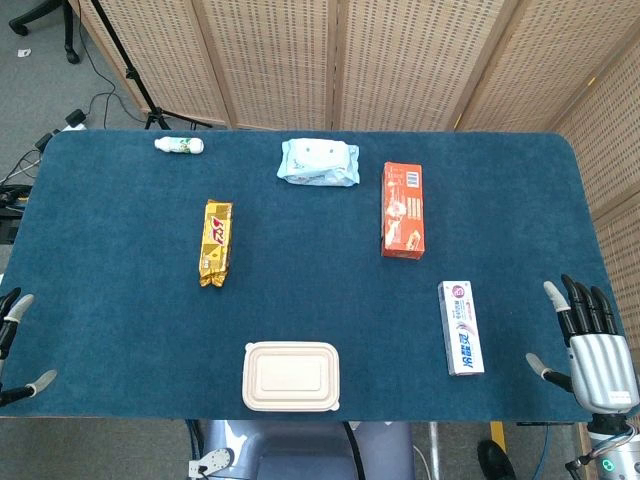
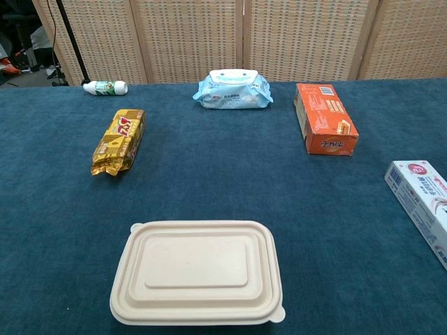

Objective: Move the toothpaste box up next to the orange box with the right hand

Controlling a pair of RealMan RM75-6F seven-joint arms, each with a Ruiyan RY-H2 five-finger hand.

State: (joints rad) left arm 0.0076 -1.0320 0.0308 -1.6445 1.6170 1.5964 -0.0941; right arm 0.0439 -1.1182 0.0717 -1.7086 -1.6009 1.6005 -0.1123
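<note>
We see the toothpaste box (image 1: 461,328) lying flat on the blue table (image 1: 120,300), nearer our edge than the orange box (image 1: 402,210) and apart from it. Our right hand (image 1: 588,345) hovers over the table's right edge, just beside the toothpaste box, fingers apart and holding nothing. Our left hand (image 1: 15,345) shows only as fingertips at the left edge. Further off lie a yellow snack pack (image 1: 215,242), a wipes packet (image 1: 318,162), a small white bottle (image 1: 180,146) and a beige lidded container (image 1: 291,376).
</note>
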